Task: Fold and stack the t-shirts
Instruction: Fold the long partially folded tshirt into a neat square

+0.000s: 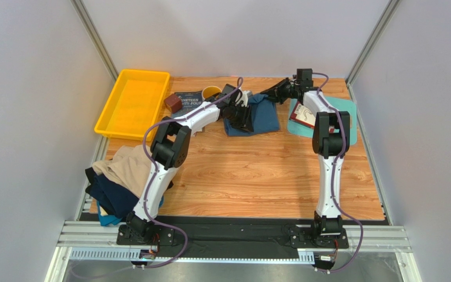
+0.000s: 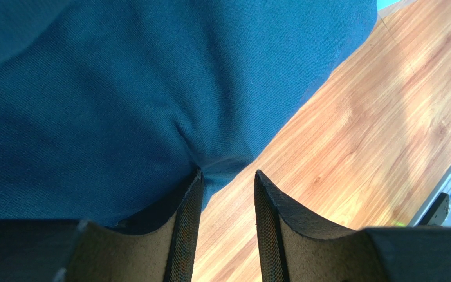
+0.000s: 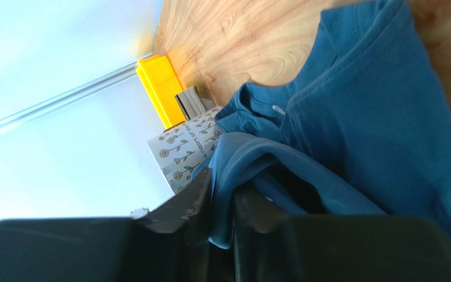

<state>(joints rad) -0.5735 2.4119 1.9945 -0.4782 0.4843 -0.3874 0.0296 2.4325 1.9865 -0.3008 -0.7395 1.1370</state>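
The large teal-blue t-shirt (image 1: 264,118) lies bunched at the back middle of the table. My right gripper (image 1: 268,97) is shut on a fold of it near the collar, seen close in the right wrist view (image 3: 222,183), where the shirt (image 3: 375,117) spreads to the right. My left gripper (image 1: 241,120) is open at the shirt's left edge. In the left wrist view (image 2: 228,176) one fingertip (image 2: 194,182) touches the cloth (image 2: 122,88), with wood showing between the jaws. The beige shirt (image 1: 125,167), navy shirt (image 1: 109,197) and light blue shirt (image 1: 108,221) lie heaped at the front left.
A yellow bin (image 1: 131,103) stands at the back left. Beside it are a brown block (image 1: 173,104), a dark book (image 1: 188,100) and a yellow mug (image 1: 211,91). A floral cup (image 3: 186,147) is near the shirt. A teal cutting board (image 1: 345,114) holds a booklet (image 1: 302,114).
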